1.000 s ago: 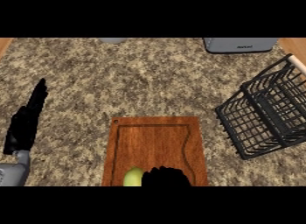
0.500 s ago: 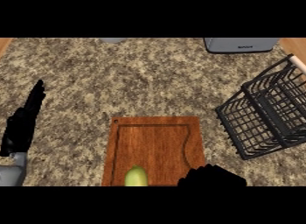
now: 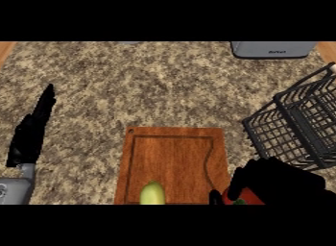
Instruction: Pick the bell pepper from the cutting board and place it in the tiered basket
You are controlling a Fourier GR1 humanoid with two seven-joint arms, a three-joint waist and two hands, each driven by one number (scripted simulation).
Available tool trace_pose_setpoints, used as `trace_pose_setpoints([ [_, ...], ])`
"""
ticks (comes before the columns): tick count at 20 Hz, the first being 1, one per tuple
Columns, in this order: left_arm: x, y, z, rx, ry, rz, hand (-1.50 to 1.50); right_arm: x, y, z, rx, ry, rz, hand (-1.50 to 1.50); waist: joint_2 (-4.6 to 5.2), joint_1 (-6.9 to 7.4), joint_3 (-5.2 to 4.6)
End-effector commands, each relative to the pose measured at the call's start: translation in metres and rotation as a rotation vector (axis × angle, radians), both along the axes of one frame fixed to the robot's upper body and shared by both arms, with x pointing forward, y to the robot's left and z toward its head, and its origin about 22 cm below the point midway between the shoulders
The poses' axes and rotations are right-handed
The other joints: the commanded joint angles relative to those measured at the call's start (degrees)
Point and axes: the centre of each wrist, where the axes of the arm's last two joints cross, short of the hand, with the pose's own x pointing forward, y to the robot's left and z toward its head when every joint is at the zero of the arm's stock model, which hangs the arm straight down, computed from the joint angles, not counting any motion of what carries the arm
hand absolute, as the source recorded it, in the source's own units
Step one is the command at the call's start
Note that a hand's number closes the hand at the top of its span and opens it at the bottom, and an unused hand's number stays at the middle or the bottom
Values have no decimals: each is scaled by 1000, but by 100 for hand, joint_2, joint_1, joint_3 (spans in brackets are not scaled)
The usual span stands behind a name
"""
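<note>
Boards: one cutting board [image 3: 172, 163], with one yellow-green vegetable [image 3: 152, 194].
Right hand [image 3: 284, 185]: fingers curled round a red bell pepper [image 3: 250, 196], just right of the board.
Left hand [image 3: 33, 128]: fingers straight.
Baskets: one wire basket [image 3: 306, 126].
Writing: unreadable on grey appliance [image 3: 273, 49].

The bench [image 3: 128, 86] looks like speckled stone in beige and brown, with plain light wood showing at its far corners. The cutting board [image 3: 172, 158] is reddish-brown wood with visible grain and a faint sheen. The tiered basket [image 3: 306, 129] is dark wire, matt. Both the left hand [image 3: 30, 134] and right hand [image 3: 284, 185] look matt black, like plastic
</note>
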Motion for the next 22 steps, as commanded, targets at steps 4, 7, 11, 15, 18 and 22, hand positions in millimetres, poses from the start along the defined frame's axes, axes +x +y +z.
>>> trace_pose_setpoints([
  [4,-1,-2,3,-6,-10,-13,0,-3,-48,41,-27,-22,75,150,24,79,8],
  [7,0,-9,13,-8,16,-25,0,21,-62,42,-136,-27,-20,150,11,64,10],
  [11,11,4,22,0,-11,-1,0,48,-87,54,-280,-39,-143,150,8,46,7],
  [15,-11,-15,3,-9,-12,-16,0,80,-126,44,-280,-19,-162,150,5,77,11],
  [18,-6,1,-8,13,3,-8,0,96,-153,69,-275,-20,-99,150,12,67,7],
  [22,7,-8,11,5,-7,-10,0,116,-163,44,-269,41,-47,150,13,82,7],
])
